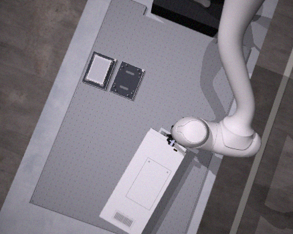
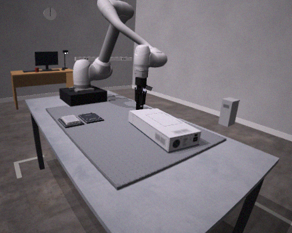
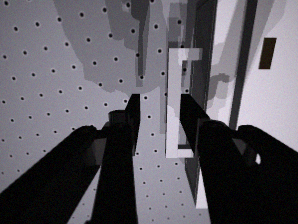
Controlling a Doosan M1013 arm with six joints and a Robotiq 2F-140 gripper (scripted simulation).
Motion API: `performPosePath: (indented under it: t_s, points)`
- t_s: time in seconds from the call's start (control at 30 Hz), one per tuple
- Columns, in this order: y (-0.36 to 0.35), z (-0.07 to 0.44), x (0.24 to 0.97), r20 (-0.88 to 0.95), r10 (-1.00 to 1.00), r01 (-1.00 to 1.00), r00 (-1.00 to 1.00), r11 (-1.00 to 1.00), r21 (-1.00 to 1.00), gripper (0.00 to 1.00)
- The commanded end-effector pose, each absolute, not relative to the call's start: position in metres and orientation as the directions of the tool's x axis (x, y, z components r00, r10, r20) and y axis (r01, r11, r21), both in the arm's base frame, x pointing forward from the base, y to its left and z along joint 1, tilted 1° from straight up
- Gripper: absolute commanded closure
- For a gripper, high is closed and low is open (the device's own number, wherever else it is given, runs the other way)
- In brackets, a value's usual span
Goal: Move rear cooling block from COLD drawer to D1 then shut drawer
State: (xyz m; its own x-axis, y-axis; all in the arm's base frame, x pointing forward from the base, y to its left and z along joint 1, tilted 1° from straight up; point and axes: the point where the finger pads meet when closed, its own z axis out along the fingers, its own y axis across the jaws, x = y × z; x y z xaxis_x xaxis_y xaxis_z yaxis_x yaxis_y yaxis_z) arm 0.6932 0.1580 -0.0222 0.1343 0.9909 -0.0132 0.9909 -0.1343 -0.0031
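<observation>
Top, cooler: white box (image 1: 148, 180) lying on the dotted grey surface (image 1: 91, 140), drawer not pulled out.
Top, block: not seen; no part of the drawer's inside shows.
Top, plates: dark plate (image 1: 127, 80) and pale plate (image 1: 99, 69) side by side, well apart from the box.
Top, tool: (image 1: 171, 142) at the box's end nearest the arm.
Exterior, tool: (image 2: 139, 103) pointing straight down, just behind the box (image 2: 164, 126).
Wrist, tool: (image 3: 160, 102) fingers partly apart, gripping nothing.
Wrist, handle: white bracket (image 3: 172, 100) beyond the fingertips, beside the box (image 3: 280, 115).

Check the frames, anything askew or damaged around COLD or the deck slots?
Nothing stands out. COLD sits flat, drawer apparently shut; both slots lie square. The end effector, partly open and holding nothing, hangs at the drawer handle.
</observation>
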Motion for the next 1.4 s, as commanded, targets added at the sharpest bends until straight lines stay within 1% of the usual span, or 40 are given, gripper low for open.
performPosePath:
  t_s: [0.0, 1.37]
  points:
    - [0.158, -0.023, 0.693, -0.013, 0.991, 0.991, 0.135, -0.135, -0.003, 0.66]
    - [0.160, -0.023, 0.679, -0.014, 0.991, 0.991, 0.134, -0.134, -0.001, 0.66]
